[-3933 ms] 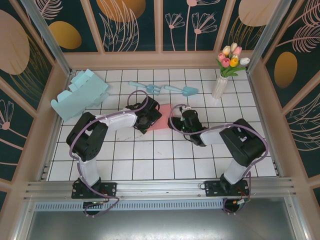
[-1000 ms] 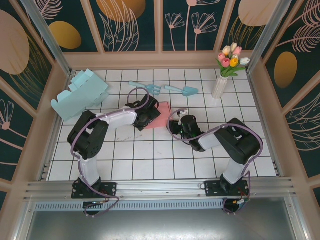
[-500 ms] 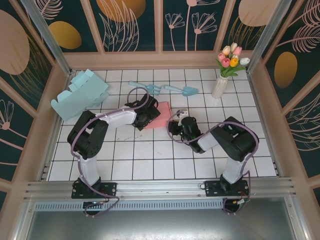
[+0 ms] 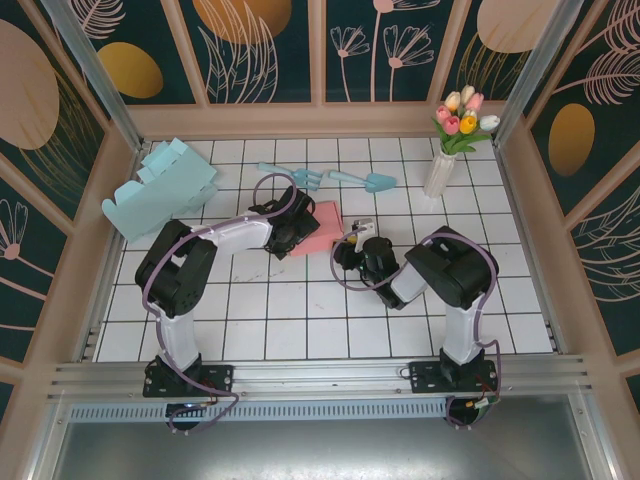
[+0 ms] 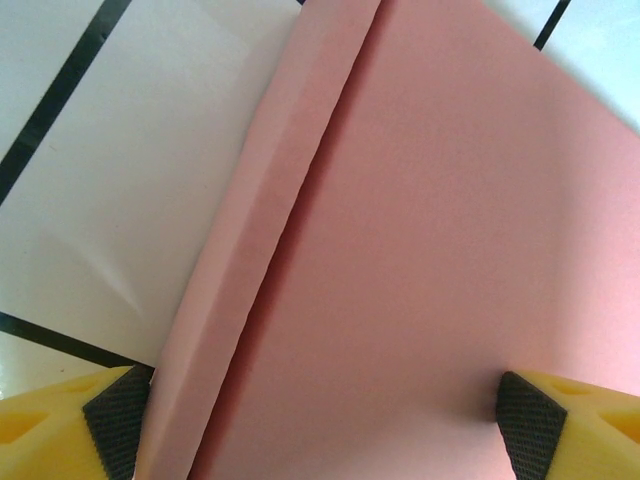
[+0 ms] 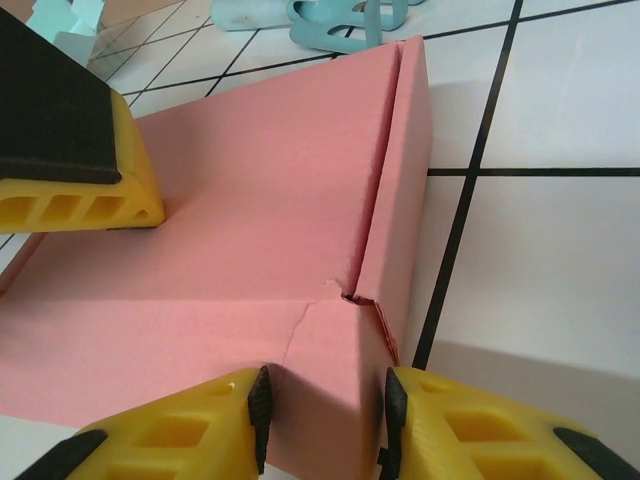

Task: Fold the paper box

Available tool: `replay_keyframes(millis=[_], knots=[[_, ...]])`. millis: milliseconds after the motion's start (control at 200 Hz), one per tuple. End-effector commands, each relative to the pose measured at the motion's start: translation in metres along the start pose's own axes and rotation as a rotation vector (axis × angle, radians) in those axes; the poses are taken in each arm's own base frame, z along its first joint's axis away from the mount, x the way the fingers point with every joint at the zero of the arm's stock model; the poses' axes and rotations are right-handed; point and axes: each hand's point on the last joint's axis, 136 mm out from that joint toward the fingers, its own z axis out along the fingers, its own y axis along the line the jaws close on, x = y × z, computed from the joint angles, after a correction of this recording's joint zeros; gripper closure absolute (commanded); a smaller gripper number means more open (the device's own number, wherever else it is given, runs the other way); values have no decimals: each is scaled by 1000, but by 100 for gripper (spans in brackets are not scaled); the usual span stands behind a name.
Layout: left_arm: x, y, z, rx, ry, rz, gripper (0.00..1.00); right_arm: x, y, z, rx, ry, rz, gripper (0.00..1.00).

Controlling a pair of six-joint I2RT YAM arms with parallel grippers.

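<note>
The flat pink paper box [image 4: 322,228] lies on the white tiled table [image 4: 300,330]. The right tool [image 6: 325,418] has swung in, open at its corner flap; the left tool [image 5: 320,420] straddles it, released. Folding looks underway.

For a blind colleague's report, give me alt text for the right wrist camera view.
The right gripper is open at the near corner flap of a pink paper box on white tiles. A finger of the left gripper sits over it farther back.
</note>
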Motion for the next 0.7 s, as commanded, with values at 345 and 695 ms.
replay_keyframes(millis=[345,695], knots=[[19,75,27,-254,85,13,10,54,-43,5,257,261,-62,53],[17,82,31,-286,76,4,10,20,9,-8,9,203,-4,47]])
